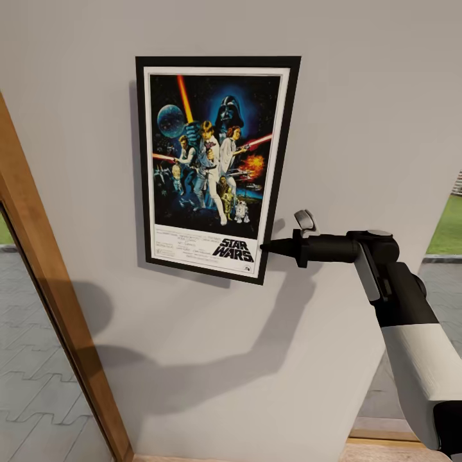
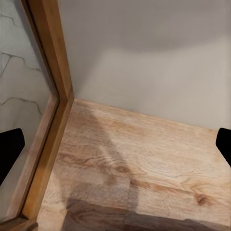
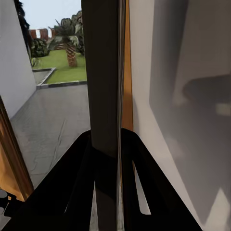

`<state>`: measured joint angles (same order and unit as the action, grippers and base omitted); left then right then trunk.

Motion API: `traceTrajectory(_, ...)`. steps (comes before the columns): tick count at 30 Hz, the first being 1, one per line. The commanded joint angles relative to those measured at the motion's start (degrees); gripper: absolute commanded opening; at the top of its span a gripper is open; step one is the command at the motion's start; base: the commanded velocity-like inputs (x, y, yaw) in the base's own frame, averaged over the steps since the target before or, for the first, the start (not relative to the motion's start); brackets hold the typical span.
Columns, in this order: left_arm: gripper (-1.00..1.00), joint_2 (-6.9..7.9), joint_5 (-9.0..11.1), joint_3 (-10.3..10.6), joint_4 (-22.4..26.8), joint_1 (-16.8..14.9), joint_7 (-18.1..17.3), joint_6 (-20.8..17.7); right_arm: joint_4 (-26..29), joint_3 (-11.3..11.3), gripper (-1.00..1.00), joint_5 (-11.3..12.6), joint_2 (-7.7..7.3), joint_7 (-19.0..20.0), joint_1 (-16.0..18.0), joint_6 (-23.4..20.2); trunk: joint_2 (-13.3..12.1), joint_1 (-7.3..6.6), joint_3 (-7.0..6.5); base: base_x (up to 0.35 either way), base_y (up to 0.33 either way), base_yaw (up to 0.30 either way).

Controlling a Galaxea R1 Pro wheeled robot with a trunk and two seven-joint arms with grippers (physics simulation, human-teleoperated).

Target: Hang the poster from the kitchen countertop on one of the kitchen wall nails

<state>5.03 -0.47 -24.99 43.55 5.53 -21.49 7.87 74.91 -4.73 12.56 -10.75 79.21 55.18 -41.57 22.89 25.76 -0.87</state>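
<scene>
Right gripper (image 1: 266, 246) pinches the poster (image 1: 215, 167) at its five-o'clock corner.
Its fingers (image 3: 82, 192) clamp the frame edge-on, poster flat against the grey wall (image 1: 359, 115), slightly tilted; logo reads "STAR WARS". Left gripper (image 2: 115, 144) fingers spread wide, empty.

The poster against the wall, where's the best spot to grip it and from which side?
Grip the poster at its lower right edge, coming in from the right, as the right pincer does. It's a thin flat frame close to the wall, so probably only its edge offers a pinch across the thickness.
</scene>
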Motion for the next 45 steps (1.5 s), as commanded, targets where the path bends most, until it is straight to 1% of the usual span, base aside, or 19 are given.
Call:
traceTrajectory(1,1.00,-0.02,-0.1,-0.1,0.0,0.0,-0.3,0.1,0.0,-0.1,-1.00,0.4,-0.06,0.0,0.0,-0.6,0.0,0.02,0.01,0.000,0.000,0.000)
traceTrajectory(13,1.00,-0.02,-0.1,-0.1,0.0,0.0,-0.5,0.1,0.0,-0.1,-1.00,0.4,-0.06,0.0,-0.1,-0.4,0.0,0.02,0.01,0.000,-0.001,0.000)
traceTrajectory(23,1.00,-0.02,-0.1,-0.2,0.0,0.0,-0.5,0.1,0.0,-0.1,-1.00,0.4,-0.06,0.0,-0.1,-0.3,0.0,0.02,0.01,0.000,-0.079,0.000)
traceTrajectory(45,1.00,-0.02,-0.1,-0.2,0.0,0.0,-0.5,0.1,0.0,-0.1,-1.00,0.4,-0.06,0.0,-0.1,-0.3,0.0,0.02,0.01,0.012,-0.003,0.000)
